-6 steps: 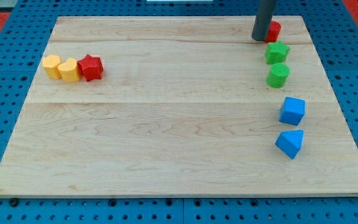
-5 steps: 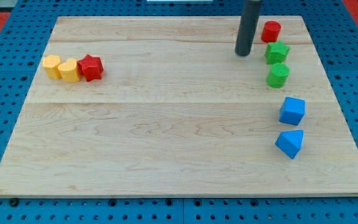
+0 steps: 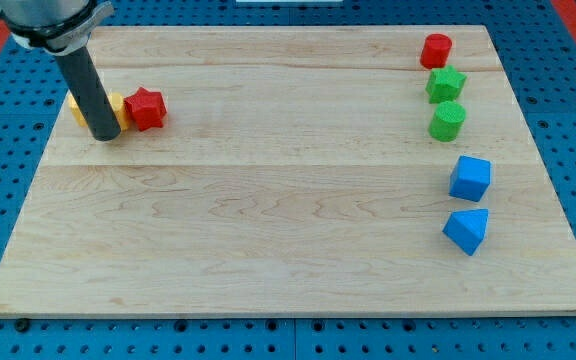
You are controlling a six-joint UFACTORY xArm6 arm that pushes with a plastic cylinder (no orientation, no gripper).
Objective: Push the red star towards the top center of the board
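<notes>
Near tabletop [image 3: 268, 230] left edge, upper part: my tip [image 3: 106, 135] is down in front of two yellow blocks [image 3: 115, 103], mostly covering them; shapes unreadable. No gripper on this rod, so no open or closed state applies. Red star [image 3: 146, 108] sits just right of the tip, touching the nearer yellow block. Along the right edge, top corner downward: red cylinder [image 3: 435, 50], green star [image 3: 446, 84], green cylinder [image 3: 447, 121], blue cube [image 3: 470, 178], blue wedge-like block [image 3: 466, 230].
</notes>
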